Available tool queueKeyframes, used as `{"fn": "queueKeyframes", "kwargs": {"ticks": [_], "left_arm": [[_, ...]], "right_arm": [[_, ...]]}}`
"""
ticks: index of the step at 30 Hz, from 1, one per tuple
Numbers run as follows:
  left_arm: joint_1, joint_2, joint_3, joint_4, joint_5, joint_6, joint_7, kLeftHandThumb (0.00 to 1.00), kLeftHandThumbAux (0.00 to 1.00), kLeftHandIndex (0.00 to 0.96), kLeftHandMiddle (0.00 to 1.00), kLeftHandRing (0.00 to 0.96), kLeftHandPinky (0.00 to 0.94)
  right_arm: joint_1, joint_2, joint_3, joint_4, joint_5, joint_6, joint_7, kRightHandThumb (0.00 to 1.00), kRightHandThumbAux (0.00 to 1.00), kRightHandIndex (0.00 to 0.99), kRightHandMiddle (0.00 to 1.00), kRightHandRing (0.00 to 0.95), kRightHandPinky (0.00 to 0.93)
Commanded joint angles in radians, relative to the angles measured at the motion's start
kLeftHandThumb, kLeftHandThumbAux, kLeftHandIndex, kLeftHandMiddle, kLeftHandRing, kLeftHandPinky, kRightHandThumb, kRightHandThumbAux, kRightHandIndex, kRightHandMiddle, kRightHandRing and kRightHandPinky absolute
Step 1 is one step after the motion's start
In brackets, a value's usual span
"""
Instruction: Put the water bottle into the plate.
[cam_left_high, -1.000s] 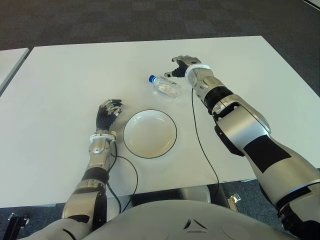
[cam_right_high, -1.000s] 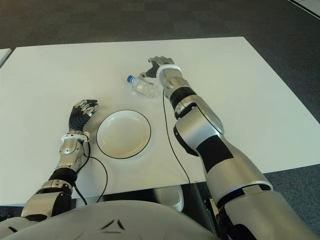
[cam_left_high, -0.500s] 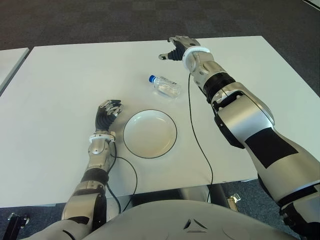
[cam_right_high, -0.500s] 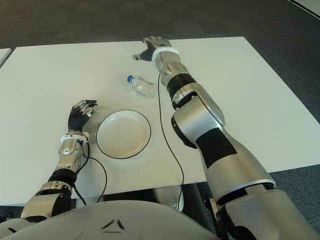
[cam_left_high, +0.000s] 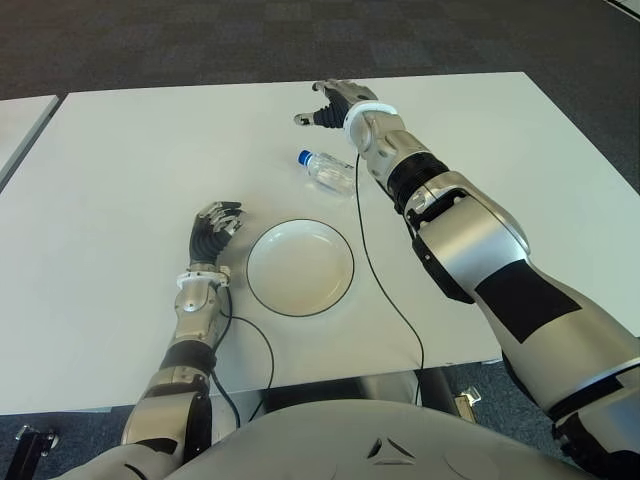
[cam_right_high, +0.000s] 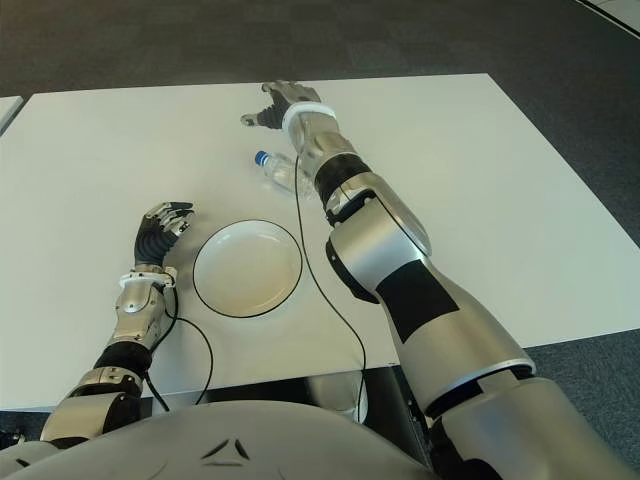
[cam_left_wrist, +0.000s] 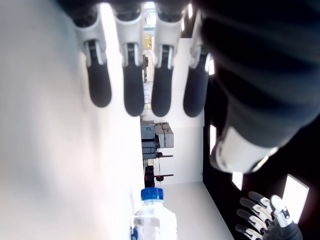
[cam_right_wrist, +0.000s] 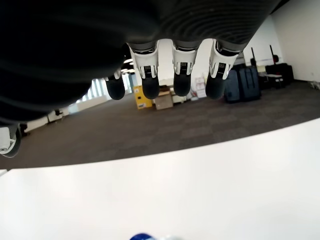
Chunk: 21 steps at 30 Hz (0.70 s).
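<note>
Right hand (cam_left_high: 330, 104) above the far part of the white counter (cam_left_high: 120, 190), fingers spread, holding nothing, just beyond the water bottle (cam_left_high: 327, 170). Bottle lies on its side on the counter, beyond the empty plate (cam_left_high: 300, 267). Left hand (cam_left_high: 215, 226) left of plate, fingers relaxed, empty.

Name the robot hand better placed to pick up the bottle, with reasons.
Right. The right robot hand hovers open just beyond the clear plastic blue-capped water bottle. The left robot hand shows left of the white round plate, farther away.
</note>
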<state>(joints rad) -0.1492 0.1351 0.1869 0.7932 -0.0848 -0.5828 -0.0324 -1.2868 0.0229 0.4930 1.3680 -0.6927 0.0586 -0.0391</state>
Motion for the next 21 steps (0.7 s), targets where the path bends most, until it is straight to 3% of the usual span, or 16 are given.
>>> {"fn": "queueKeyframes", "kwargs": {"ticks": [1,21], "left_arm": [[0.055,-0.010,0.005,0.003,0.002,0.050,0.017,0.697,0.724,0.411,0.346,0.343,0.360],[0.156,-0.036,0.019,-0.180,-0.033,0.130,0.028,0.699,0.724,0.410,0.341,0.333,0.367]], "right_arm": [[0.058,0.022,-0.002,0.014,0.011,0.003,0.014,0.524,0.270,0.000,0.000,0.000,0.000],[0.163,0.071,0.007,0.023,0.003,0.017,0.086,0.500,0.313,0.000,0.000,0.000,0.000]]}}
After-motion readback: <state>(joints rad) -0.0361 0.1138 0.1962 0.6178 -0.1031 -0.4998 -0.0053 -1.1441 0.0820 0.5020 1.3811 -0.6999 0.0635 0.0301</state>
